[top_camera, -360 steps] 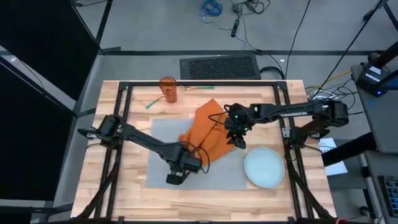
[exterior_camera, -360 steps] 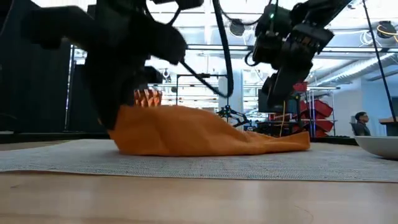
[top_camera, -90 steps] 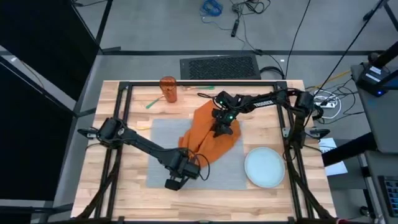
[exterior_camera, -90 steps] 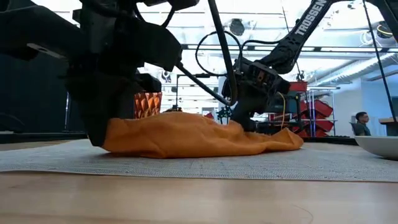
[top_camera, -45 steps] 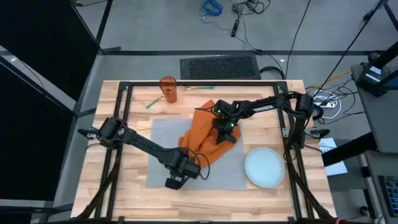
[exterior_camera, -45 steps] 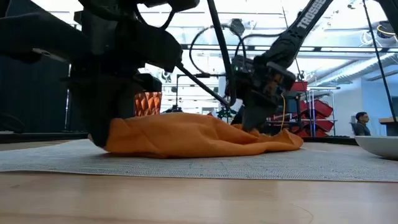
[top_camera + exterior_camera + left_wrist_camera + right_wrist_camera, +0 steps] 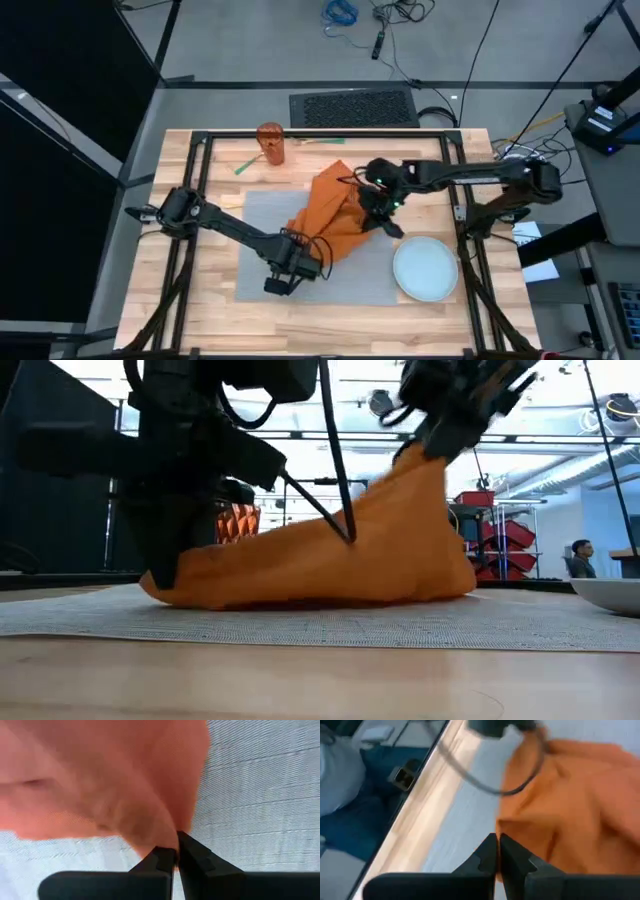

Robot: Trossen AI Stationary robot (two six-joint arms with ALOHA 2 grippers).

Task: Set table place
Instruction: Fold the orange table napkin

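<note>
One orange napkin [image 7: 335,212] is pinched by both grippers over the one grey placemat [image 7: 258,232]: left gripper [image 7: 293,252] low, right gripper [image 7: 375,208] raised. One plate [image 7: 425,269] is seen by the placemat's right edge.

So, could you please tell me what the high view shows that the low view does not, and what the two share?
Only the high view shows the whole grey placemat, the full round plate, the whole wooden table and both arms from base to tip. Only the low view shows the room behind, with a person standing far off, and how high the right gripper lifts one end of the orange napkin. Both show the napkin on the placemat, the orange cup and the left gripper at the napkin's other end.
</note>
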